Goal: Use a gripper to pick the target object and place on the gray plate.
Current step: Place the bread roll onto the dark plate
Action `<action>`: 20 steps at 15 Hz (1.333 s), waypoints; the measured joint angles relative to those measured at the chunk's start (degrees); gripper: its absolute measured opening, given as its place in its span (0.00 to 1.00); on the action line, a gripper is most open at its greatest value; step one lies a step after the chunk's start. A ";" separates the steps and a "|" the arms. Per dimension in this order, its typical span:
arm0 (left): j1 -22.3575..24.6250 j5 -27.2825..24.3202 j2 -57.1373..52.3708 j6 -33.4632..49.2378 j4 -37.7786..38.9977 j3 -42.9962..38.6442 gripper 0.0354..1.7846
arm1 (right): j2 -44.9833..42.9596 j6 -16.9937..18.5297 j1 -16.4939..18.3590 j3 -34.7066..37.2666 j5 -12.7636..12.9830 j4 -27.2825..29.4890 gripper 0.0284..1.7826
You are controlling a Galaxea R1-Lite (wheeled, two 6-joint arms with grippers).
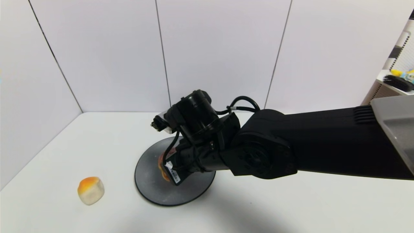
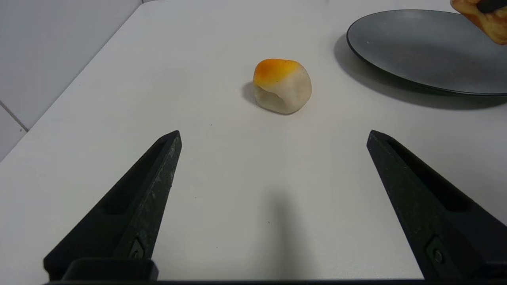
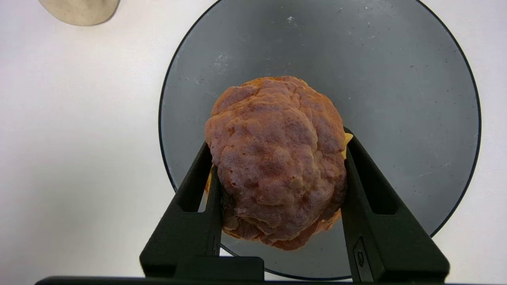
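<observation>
Left gripper (image 2: pixel 273 134) waits wide apart and empty, near the pale bun (image 2: pixel 282 86). The right gripper (image 3: pixel 277 174) clamps the cream puff (image 3: pixel 277 162) above the gray plate (image 3: pixel 396 99): lower gently, centre it, then let go.

bun (image 1: pixel 91 190) left of gray plate (image 1: pixel 152 189), on table (image 1: pixel 291 207)

Three cameras, one tabletop

The head view looks down from above and behind the table (image 1: pixel 97 142). The left wrist view sits low, facing across toward the small bun (image 2: pixel 282 85) and plate (image 2: pixel 416 51). The right wrist view looks straight down, close over the plate (image 3: pixel 396 79). All three share plate and bun.
</observation>
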State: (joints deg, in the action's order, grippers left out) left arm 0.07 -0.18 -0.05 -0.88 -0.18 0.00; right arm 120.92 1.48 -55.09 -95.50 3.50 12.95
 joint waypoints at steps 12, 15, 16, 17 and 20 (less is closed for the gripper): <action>0.02 0.02 0.00 0.00 0.00 0.00 0.94 | 1.30 -0.05 0.33 -0.30 0.09 0.17 0.73; 0.00 -0.02 0.00 0.02 0.00 0.00 0.94 | 1.93 0.00 0.44 -0.30 0.09 0.17 0.80; 0.00 0.00 0.02 0.00 0.00 0.00 0.94 | 2.10 0.04 0.44 -0.30 0.07 0.15 0.82; 0.00 0.00 0.00 0.00 0.00 0.00 0.94 | 2.26 0.09 0.44 -0.30 0.09 0.17 0.84; 0.00 0.00 0.00 0.00 0.00 0.00 0.94 | 0.80 0.37 0.74 -0.15 0.71 0.85 0.88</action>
State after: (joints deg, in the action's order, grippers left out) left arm 0.07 -0.18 -0.05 -0.88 -0.18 0.00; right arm 121.72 1.84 -54.35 -95.65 4.21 13.80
